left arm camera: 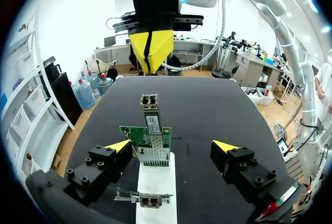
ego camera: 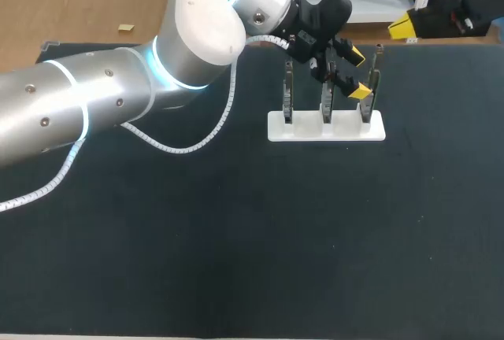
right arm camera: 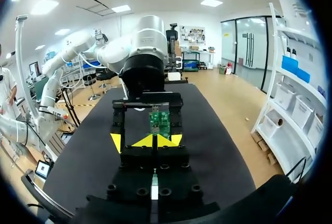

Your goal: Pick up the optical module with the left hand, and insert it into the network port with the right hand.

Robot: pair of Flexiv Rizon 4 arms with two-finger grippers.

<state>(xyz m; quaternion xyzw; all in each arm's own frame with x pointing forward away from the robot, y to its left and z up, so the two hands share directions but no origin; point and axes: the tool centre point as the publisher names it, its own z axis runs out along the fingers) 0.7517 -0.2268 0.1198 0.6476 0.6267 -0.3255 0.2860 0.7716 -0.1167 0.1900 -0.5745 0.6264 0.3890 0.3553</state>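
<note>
The module is standing upright in the metal port of the green board on the white stand, rising above the board's top edge. The left gripper is hanging over the stand with its fingers spread wide apart, one on each side of the board and the module, and neither yellow tip is touching them. Behind the tips, under the gripper's body, another board is standing upright in the stand. Well ahead of the left fingers, above the far part of the black table, the right gripper is hanging and pointing back toward the stand, with its two yellow tips pressed together and nothing between them. Seen from its own wrist, the board is standing ahead of its closed tips, with the left gripper's two tips flanking them on either side.
</note>
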